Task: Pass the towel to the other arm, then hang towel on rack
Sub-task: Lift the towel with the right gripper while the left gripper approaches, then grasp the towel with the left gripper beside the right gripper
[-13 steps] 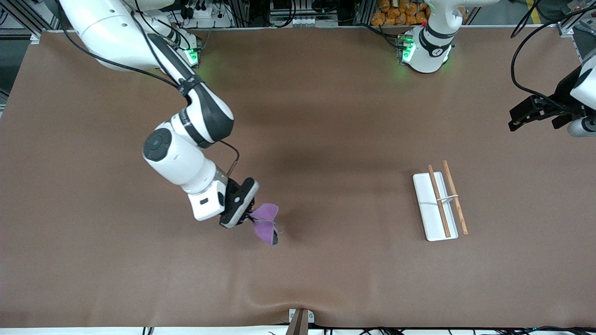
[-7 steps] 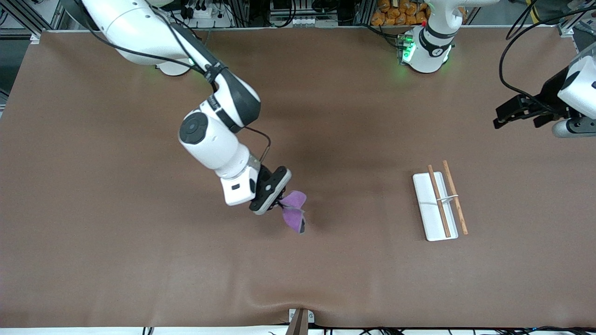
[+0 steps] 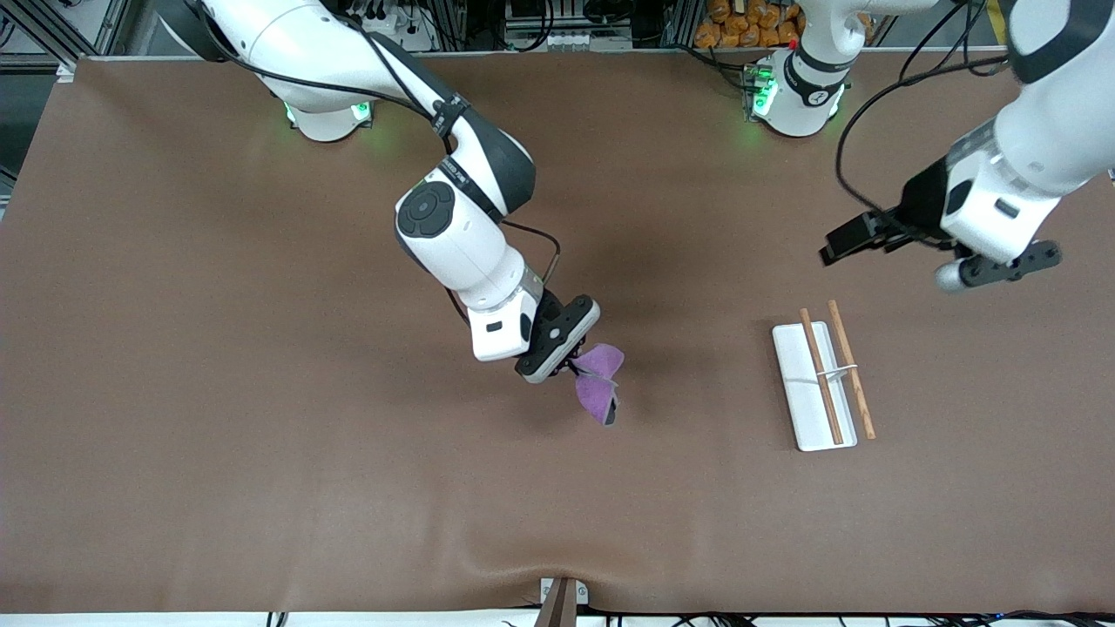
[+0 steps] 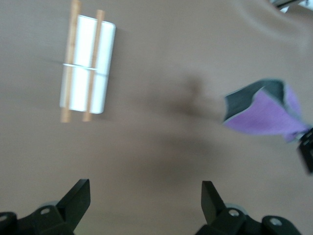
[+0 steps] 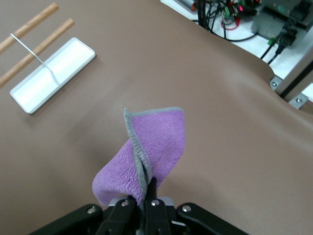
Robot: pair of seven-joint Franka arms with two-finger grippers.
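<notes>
Luckily, the right end effector [image 3: 577,373] was pinching the towel [image 3: 598,387] tight, up in the air over the middle of the counter [image 3: 218,435]. The purple cloth was bunched and folded, with its grey edge showing, and it hung down loose from the pressed-together fingers [image 5: 128,208]. Only a small bit of the towel sat in the grip, so it looked like it could slip out and fall on the counter if the arm shook.

Next along, the rack [image 3: 821,379] sat on the counter toward the left arm's end, well apart from the towel. Its two brown rods looked thin, and its white base looked light. A bump from an arm could push it or tip it.

Last, the left end effector [image 4: 146,198] was up in the air over the counter, past the rack, with its fingers spread wide and nothing in them. It had not taken the towel yet. The towel hung floppy, so the spread fingers might close on air or grab just a corner. The two arms could also knock each other when they meet.
</notes>
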